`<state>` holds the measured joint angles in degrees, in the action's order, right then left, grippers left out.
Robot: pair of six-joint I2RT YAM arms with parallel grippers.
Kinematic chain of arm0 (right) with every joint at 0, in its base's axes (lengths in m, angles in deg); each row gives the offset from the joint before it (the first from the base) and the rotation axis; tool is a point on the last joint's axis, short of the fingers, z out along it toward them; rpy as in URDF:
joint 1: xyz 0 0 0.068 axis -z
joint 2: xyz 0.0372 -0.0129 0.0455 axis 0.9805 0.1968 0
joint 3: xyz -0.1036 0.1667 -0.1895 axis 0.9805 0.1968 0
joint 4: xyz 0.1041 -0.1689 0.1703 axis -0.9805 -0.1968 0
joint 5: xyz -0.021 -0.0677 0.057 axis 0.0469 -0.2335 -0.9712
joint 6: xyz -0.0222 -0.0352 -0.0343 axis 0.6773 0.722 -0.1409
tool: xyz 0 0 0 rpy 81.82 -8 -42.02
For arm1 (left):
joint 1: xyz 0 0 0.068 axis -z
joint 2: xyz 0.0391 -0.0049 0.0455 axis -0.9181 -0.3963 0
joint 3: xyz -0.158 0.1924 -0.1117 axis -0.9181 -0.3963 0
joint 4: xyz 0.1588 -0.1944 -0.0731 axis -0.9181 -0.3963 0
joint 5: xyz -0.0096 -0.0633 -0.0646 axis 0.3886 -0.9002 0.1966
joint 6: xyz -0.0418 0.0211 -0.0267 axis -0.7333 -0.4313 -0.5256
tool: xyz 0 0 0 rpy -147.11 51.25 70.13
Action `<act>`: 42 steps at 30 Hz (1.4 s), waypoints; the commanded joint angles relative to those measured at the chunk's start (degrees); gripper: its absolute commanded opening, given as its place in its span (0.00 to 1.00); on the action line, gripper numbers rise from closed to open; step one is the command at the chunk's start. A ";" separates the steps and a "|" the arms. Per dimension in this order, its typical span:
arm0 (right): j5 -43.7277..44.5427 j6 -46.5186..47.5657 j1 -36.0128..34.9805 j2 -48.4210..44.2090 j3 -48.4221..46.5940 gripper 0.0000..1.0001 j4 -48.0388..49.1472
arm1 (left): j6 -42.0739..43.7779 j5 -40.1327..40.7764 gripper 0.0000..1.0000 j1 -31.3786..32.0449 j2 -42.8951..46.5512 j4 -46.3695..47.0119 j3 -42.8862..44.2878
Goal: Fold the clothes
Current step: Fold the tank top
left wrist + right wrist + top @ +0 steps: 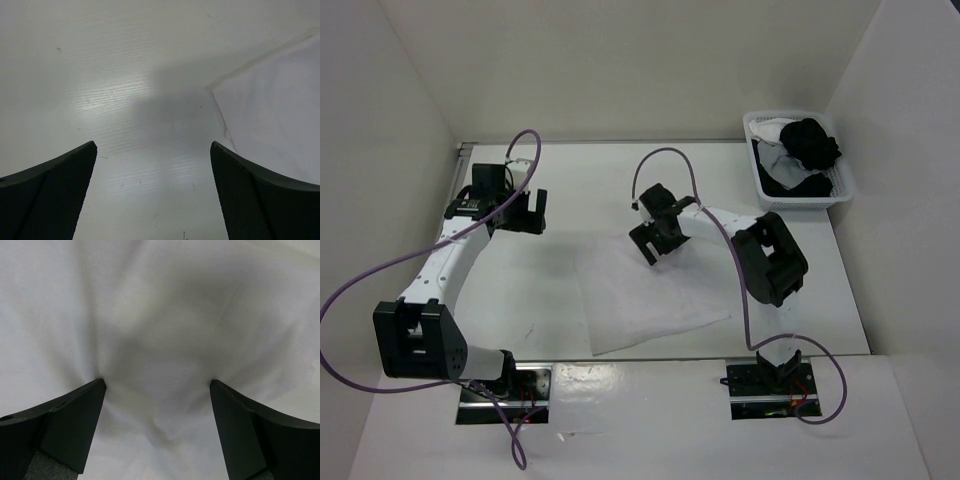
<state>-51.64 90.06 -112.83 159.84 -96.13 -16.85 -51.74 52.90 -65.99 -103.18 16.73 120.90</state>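
The clothes (650,300) are one plain white garment spread flat on the middle of the table. My right gripper (655,240) is over its far edge. In the right wrist view the gripper (157,382) is open, both fingertips pressing down into the white fabric (160,315), which creases around them; nothing is pinched between them. My left gripper (530,210) hovers to the left of the garment. Seen from the left wrist, that gripper (152,145) is open over bare table, with the garment's edge (275,115) off to the right.
A white lattice basket (847,190) holding dark and white laundry (810,145) stands at the back right corner. White walls close in the table on three sides. Purple cables loop off both arms.
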 commanded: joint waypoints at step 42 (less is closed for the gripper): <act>-11.67 9.94 17.74 -11.67 -0.30 0.94 2.26 | 6.92 -14.47 0.43 9.79 -35.58 1.96 9.10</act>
<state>-62.57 99.43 -95.49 147.95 -96.20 -16.31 -45.82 40.28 -56.57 -136.12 19.77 130.08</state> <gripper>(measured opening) 0.935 0.448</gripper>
